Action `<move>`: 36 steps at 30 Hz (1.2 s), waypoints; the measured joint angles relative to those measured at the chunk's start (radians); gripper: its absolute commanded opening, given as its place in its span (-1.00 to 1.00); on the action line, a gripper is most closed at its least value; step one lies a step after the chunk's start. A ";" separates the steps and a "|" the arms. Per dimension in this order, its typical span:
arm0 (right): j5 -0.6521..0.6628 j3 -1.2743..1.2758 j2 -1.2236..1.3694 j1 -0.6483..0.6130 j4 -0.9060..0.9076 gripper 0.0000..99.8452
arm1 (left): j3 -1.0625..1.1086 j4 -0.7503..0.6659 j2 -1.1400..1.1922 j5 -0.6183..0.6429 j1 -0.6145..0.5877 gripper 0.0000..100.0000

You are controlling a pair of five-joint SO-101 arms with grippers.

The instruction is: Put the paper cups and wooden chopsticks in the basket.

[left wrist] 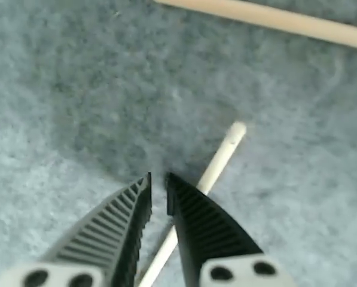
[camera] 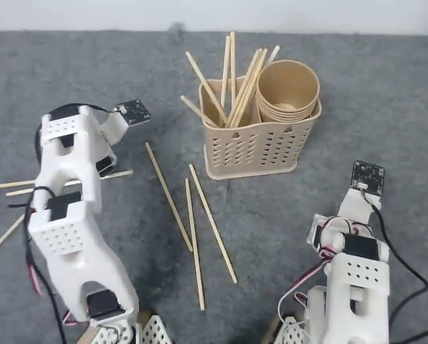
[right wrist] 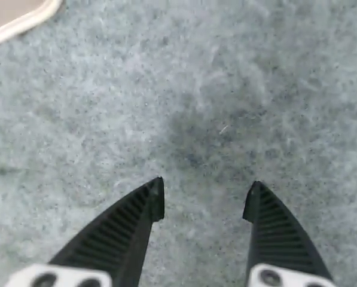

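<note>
The left end effector (left wrist: 157, 179) sits nearly together over a chopstick (left wrist: 223, 152) on the worktop (camera: 371, 93), the right end effector (right wrist: 205, 191) is spread apart, and the basket (camera: 253, 147) at upper centre holds the paper cups (camera: 289, 89).

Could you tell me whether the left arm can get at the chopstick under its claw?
Probably yes: the left claw sits right over the chopstick, nothing between, though its near-shut jaws must open.

Counter (camera: 357, 86): grey cloth, matt, fuzzy. Chopsticks (camera: 212, 223): pale bare wood, smooth; cups (camera: 289, 86): tan matt paper. Basket (camera: 257, 149): beige plastic, faint sheen; left hand (left wrist: 158, 182): black ribbed plastic.
</note>
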 measured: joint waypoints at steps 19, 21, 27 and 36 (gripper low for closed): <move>0.000 0.000 0.000 0.000 0.000 -0.55 | -0.003 0.175 0.002 -0.071 0.038 -0.90; 0.000 0.000 0.000 0.000 0.000 -0.55 | -0.003 0.180 0.002 -0.072 0.038 -0.90; 0.000 0.000 0.000 -0.011 0.000 -0.55 | -0.031 0.245 0.002 -0.072 0.038 -0.90; 0.014 0.000 0.000 -0.011 0.000 -0.55 | -0.043 0.304 -0.037 -0.117 0.034 -0.90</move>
